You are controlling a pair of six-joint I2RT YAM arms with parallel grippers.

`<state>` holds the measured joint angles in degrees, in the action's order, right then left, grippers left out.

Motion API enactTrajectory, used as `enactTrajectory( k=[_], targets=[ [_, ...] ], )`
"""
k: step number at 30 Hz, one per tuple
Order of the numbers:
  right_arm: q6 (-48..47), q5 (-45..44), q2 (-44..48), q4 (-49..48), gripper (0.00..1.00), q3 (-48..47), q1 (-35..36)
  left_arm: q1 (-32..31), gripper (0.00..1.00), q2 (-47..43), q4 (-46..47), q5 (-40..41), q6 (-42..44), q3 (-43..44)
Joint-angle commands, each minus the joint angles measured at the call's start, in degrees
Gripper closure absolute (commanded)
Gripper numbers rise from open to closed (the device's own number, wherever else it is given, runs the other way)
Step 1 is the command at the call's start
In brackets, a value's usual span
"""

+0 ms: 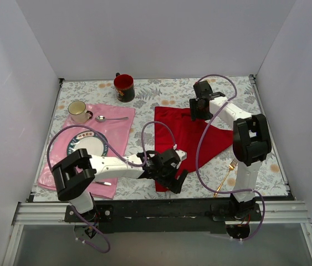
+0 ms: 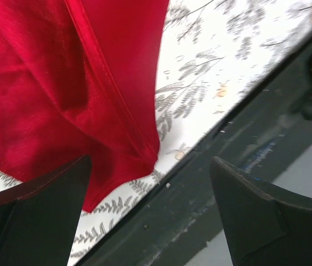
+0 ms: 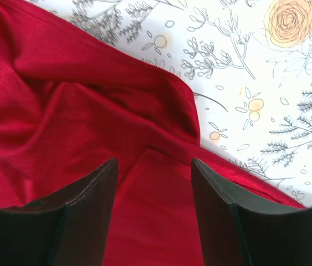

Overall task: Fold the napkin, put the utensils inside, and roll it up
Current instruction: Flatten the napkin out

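gold utensils [image 1: 223, 183] too small to count, napkin [image 1: 183, 133] edges cut off in wrist views

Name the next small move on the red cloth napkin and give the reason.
Probably lower and close the left gripper on the near corner of the bright red cloth napkin. Its jaws stand open over that corner, holding nothing, and the right gripper is still closing over the far edge, so no fold can begin yet.

The top external view looks down from above and behind the arm bases, taking in the whole tabletop [image 1: 167, 91]. The left wrist view sits close over the napkin [image 2: 50, 83] at its near corner. The right wrist view looks closely down on the napkin's far edge. All three views share that cloth.
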<state>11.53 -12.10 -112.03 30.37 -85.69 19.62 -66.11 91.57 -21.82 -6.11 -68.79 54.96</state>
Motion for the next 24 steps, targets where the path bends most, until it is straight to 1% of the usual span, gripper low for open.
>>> enactTrajectory(
  k=[1, 3, 4, 5, 7, 8, 10, 11, 12, 13, 15, 17, 18, 20, 21, 22, 24],
  targets=[
    [-2.9, -1.9, 1.0, 0.5, 0.40, 0.3, -0.3, -1.3, 0.13, 2.9, 2.2, 3.2, 0.0, 1.0],
    [-2.5, -1.2, 1.5, -1.2, 0.40, 2.5, -0.4, -1.4, 0.14, 4.6, 2.4, 5.4, -0.4, 1.9],
    [-2.6, -0.7, 1.6, -2.0, 0.43, 3.2, -0.4, -1.5, 0.16, 4.8, 2.3, 5.4, -0.5, 2.0],
    [-2.7, 0.0, 1.9, -3.6, 0.43, 4.5, -0.4, -1.4, 0.20, 5.2, 2.3, 7.9, -0.5, 2.2],
    [-2.8, 1.1, 1.6, -4.9, 0.44, 5.2, -0.5, -1.4, 0.25, 5.6, 2.0, 10.5, -0.2, 2.7],
    [-3.0, 1.3, 0.7, -4.9, 0.46, 5.0, -0.4, -1.5, 0.31, 5.9, 1.7, 11.2, -0.2, 3.0],
    [-3.2, 1.9, -0.2, -4.7, 0.49, 4.7, -0.5, -1.4, 0.36, 6.2, 1.3, 12.6, -0.5, 3.4],
    [-3.2, 2.0, -0.7, -4.7, 0.52, 4.7, -0.5, -1.5, 0.39, 6.1, 1.2, 12.9, -0.6, 3.4],
    [-3.3, 1.7, -0.8, -4.7, 0.56, 5.0, -0.5, -1.4, 0.47, 5.7, 1.0, 13.5, -0.7, 3.5],
    [-3.4, 1.4, -0.5, -4.8, 0.58, 5.4, -0.4, -1.4, 0.49, 5.6, 0.9, 13.9, -1.2, 3.4],
    [-3.4, 0.0, 0.4, -5.0, 0.59, 6.4, -0.5, -1.4, 0.58, 4.4, 0.6, 15.0, -1.2, 3.3],
    [-3.5, -1.3, 2.4, -4.8, 0.66, 7.0, -0.5, -1.4, 0.66, 3.7, -0.1, 17.0, -0.8, 3.8],
    [-3.8, -2.3, 3.2, -4.8, 0.76, 7.2, -0.5, -1.3, 0.77, 3.4, -0.4, 17.7, -0.6, 4.0],
    [-4.5, -2.6, 5.4, -5.9, 0.90, 8.1, -0.7, -1.1, 0.91, 3.0, -1.1, 19.6, 0.1, 5.3],
    [-4.7, -2.7, 5.9, -6.5, 0.98, 8.3, -1.2, -0.9, 0.98, 2.9, -1.4, 20.1, 0.3, 5.9],
    [-4.8, -2.7, 6.2, -6.8, 0.99, 7.6, -1.4, -0.7, 1.00, 2.7, -1.6, 20.6, 0.5, 6.5],
    [-5.0, -2.1, 6.0, -6.0, 0.99, 5.8, -2.3, -0.1, 1.00, 2.6, -2.3, 21.6, 1.4, 8.5]
  ],
)
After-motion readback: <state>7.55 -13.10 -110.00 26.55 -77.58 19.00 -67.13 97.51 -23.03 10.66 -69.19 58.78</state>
